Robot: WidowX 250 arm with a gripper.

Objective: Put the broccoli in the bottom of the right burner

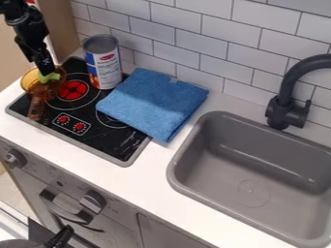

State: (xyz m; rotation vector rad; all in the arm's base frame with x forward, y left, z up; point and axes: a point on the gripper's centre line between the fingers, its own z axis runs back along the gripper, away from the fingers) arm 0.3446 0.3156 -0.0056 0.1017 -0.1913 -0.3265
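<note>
1. Gripper (46, 71): black, angular, at the upper left, above the pan; the arm is cut off by the top edge. Its lower end meets the broccoli; whether it is clenched or released, I cannot tell.
2. Broccoli (49, 77): pale green, smooth-looking, small, at the gripper's lower end over the pan's opening. Its upper part is partly hidden by the gripper; contact with the pan cannot be determined.
3. Pan (26, 78): round, amber, see-through, at the left side of the cooktop (98, 136). Its interior is hard to make out; the brown handle points toward the front.
4. Towel (152, 104): folded blue fabric with a nubby surface; it covers part of the right burner (109, 119).
5. Can (103, 65): upright cylinder with a metal top and a printed label, hiding part of the cooktop's rear.
6. Sink (219, 117): matte grey, rounded corners, cut off at the right, as is the curved dark faucet (287, 107).
7. Worktop (123, 186): white, smooth, below glossy rectangular tiles (197, 44).
</note>
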